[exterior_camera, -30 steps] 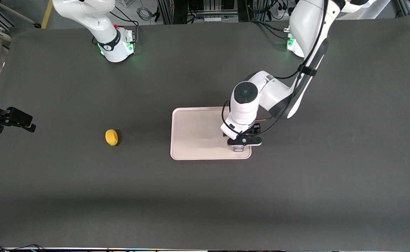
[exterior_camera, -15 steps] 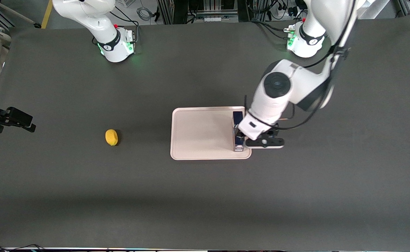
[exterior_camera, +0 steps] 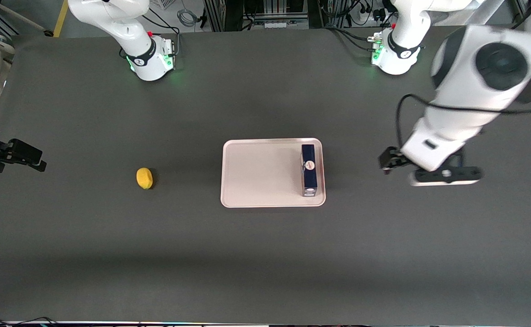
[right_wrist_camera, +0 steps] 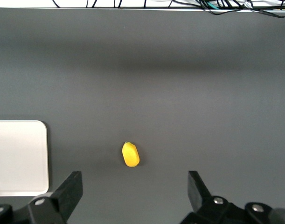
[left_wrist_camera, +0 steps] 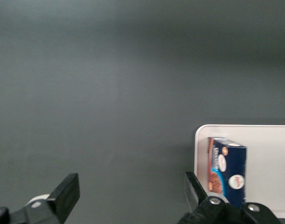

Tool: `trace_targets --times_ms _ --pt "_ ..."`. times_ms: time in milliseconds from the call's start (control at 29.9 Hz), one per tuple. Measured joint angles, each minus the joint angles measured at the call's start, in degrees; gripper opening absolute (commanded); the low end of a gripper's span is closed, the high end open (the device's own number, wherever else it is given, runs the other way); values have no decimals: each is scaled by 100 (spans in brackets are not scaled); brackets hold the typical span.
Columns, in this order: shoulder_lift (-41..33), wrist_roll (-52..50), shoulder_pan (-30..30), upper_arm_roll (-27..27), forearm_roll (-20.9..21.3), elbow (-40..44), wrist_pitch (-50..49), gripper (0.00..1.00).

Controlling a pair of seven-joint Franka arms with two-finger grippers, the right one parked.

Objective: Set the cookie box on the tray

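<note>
Dark cookie box [exterior_camera: 309, 170] on tray [exterior_camera: 256, 200]; jaws [left_wrist_camera: 131, 198] wide.

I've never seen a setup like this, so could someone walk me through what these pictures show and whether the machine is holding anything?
These are two white robot arms bolted to a dark table. One picture looks down on the table from the front; the other two come from cameras on the arms' wrists. On the table lies a pale tray, and the cookie box, a small navy carton, rests inside it along the edge toward the working arm. The working arm's wrist camera sees the same cookie box on the tray. A small yellow object sits toward the parked arm's end. The working arm's tool hangs above bare table beside the tray, open and holding nothing.
</note>
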Motion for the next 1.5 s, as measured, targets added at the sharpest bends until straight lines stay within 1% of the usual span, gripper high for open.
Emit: trace_targets --times_ms 201,401,502,702,1103,1505 --pt "-247 825 282 448 -36 138 -272 100" --pt "-347 1422 522 744 -90 138 -435 100" --pt "-370 1610 617 830 -186 137 -523 100" --pt "-483 1701 713 856 -269 100 -736 100" --pt "-936 1813 811 830 -284 -216 -891 100" --pt "-1006 1919 852 829 -289 -324 -922 100"
